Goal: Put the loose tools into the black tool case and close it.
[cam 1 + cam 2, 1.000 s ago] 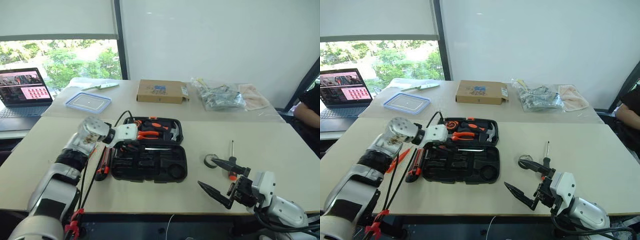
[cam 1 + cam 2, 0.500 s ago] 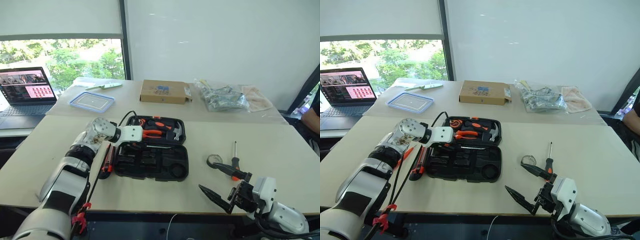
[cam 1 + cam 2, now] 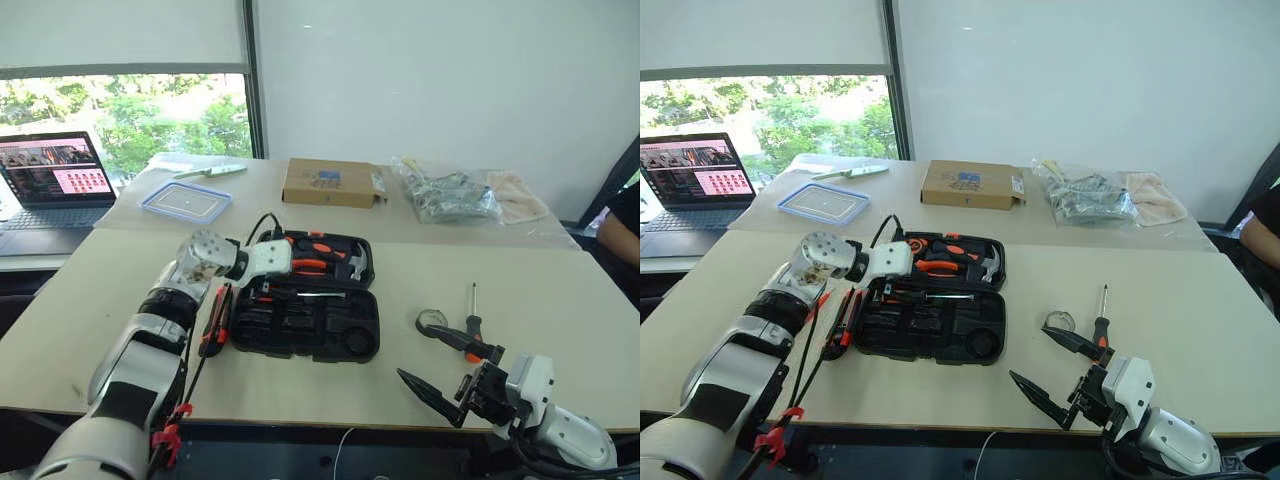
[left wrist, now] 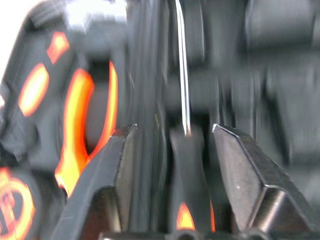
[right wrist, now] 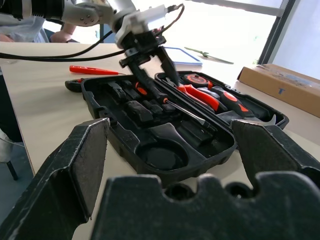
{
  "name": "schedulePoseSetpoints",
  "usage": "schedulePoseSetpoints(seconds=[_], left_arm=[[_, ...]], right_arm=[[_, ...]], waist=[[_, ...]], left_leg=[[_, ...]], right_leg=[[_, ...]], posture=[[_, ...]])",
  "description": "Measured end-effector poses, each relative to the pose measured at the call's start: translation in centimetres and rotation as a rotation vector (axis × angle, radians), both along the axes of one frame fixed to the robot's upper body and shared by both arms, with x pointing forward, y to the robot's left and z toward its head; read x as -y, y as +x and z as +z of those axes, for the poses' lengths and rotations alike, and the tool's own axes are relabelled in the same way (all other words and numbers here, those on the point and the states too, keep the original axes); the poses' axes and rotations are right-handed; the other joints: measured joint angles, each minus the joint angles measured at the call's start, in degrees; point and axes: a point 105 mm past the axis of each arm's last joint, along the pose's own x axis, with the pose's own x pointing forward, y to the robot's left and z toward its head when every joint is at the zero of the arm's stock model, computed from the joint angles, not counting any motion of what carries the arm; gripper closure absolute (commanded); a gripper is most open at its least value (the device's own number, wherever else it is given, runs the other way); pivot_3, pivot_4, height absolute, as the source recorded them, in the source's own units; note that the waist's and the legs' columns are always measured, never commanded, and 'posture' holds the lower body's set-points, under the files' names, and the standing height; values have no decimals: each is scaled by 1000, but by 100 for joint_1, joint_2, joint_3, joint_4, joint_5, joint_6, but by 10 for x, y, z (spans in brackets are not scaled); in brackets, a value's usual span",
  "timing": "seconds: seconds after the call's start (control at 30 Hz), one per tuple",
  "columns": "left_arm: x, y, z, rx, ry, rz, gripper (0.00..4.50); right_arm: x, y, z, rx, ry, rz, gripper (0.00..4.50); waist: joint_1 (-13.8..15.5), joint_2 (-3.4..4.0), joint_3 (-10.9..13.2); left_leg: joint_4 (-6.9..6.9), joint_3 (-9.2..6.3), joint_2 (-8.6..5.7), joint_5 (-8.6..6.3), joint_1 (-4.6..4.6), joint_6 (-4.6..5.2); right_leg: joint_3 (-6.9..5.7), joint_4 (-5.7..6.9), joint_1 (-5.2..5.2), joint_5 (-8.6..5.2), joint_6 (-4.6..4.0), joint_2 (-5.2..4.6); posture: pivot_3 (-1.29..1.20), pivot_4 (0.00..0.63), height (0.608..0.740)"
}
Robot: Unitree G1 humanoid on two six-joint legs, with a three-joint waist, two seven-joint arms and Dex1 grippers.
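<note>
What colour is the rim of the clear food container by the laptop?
Blue; the food container shows best in the left eye view.

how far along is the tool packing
Done: one screwdriver lies in the case. In hand: nothing; left gripper open over that screwdriver, right gripper open. Left: knife and slim screwdriver beside the case, tape roll and second screwdriver near the right gripper, then closing the case.

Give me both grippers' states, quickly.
Left gripper: open over the screwdriver lying in the tool case.
Right gripper: open, empty.
</note>
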Motion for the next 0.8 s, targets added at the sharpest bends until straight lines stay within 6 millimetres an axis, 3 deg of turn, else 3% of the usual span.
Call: schedulePoseSetpoints(seconds=[0.13, 0.17, 0.2, 0.23, 0.27, 0.43, 0.8], left_arm=[[-2, -1, 10, -13, -48, 12, 3057], [-6, 0, 1, -45, -54, 41, 3727], [-6, 0, 1, -48, -54, 44, 3771], [-10, 1, -7, -75, -60, 72, 4277], [-12, 1, -14, -94, -65, 91, 4440], [-17, -1, -37, -171, -62, 149, 4440], [-16, -1, -49, -207, -59, 230, 4440]], right_arm=[[0, 0, 0, 1, -2, -3, 0], [0, 2, 0, 4, -3, -12, 0], [0, 2, 0, 4, -2, -12, 0], [-1, 2, 0, 6, 1, -17, 0], [-1, 2, 0, 5, 1, -19, 0], [0, 3, 1, 7, 4, -30, 0], [-1, 3, 4, 18, 2, -35, 0]], waist=[[-29, 1, -1], [-23, 1, 0], [-21, 1, 0], [-18, 1, 0], [-18, 1, 0], [3, 1, 0], [-1, 5, -3]], left_leg=[[-1, 0, -2, 0, 2, 0], [0, 0, -2, 0, 2, 0], [0, 0, -2, 0, 3, 0], [0, 0, -2, 0, 2, 0], [0, 0, -2, 0, 4, 0], [0, 0, -3, 0, 0, 0], [0, 3, -4, 0, 28, 0]], right_leg=[[1, -4, 2, 0, 0, 3], [1, -4, 4, 0, 1, 4], [1, -4, 4, 0, 1, 4], [1, -5, 4, 1, 2, 4], [1, -4, 6, 1, 2, 3], [1, -6, 5, 2, 4, 3], [8, -7, 24, 2, 5, 2]], posture=[[0, 150, 740], [0, 150, 740], [0, 150, 740], [0, 150, 740], [0, 150, 740], [0, 150, 740], [0, 150, 740]])
